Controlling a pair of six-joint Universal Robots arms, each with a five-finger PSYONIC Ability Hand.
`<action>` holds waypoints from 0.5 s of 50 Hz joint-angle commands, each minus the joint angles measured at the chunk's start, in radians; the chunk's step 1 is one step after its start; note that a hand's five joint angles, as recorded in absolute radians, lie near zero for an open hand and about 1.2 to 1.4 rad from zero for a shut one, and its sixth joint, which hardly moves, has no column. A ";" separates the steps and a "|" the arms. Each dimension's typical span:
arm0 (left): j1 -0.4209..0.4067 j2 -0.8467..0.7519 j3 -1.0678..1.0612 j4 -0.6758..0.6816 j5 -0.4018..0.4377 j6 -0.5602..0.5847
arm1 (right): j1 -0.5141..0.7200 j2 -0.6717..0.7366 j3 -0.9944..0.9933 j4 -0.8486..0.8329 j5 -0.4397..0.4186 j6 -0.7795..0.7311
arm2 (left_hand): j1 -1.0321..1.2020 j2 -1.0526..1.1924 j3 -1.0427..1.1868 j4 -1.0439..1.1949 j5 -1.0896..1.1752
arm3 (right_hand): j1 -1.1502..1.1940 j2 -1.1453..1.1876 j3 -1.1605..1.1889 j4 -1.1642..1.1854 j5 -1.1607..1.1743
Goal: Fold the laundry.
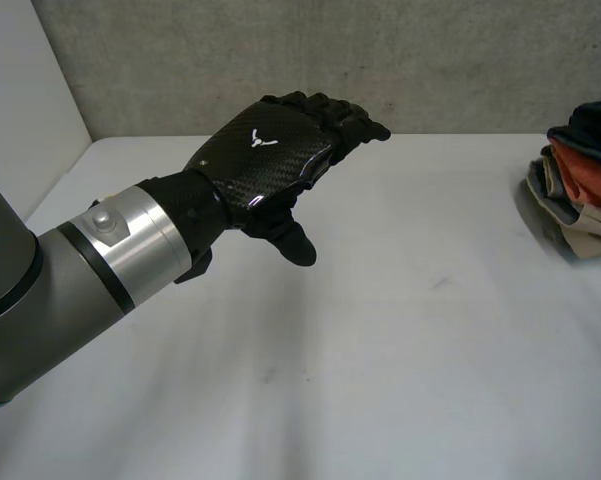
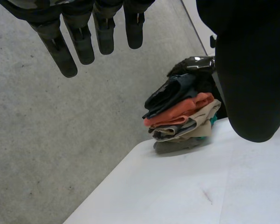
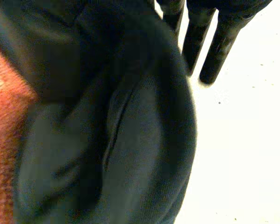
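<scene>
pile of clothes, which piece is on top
The black piece. It lies on top of the pile, directly over the orange one, with the beige and grey pieces lower down.

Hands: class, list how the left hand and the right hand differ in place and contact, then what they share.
The left hand is over bare table, apart from the pile; the right hand is at the pile. The left hand touches nothing; the right hand has the dark garment under its palm. Both are black with straight fingers.
</scene>
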 commanded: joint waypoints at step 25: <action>-0.005 0.001 0.007 0.000 -0.002 -0.002 | -0.318 -0.357 -0.007 0.703 0.589 -0.456 | 0.050 0.033 0.035 0.034 0.036 | -0.089 -0.130 -0.145 -0.148 -0.196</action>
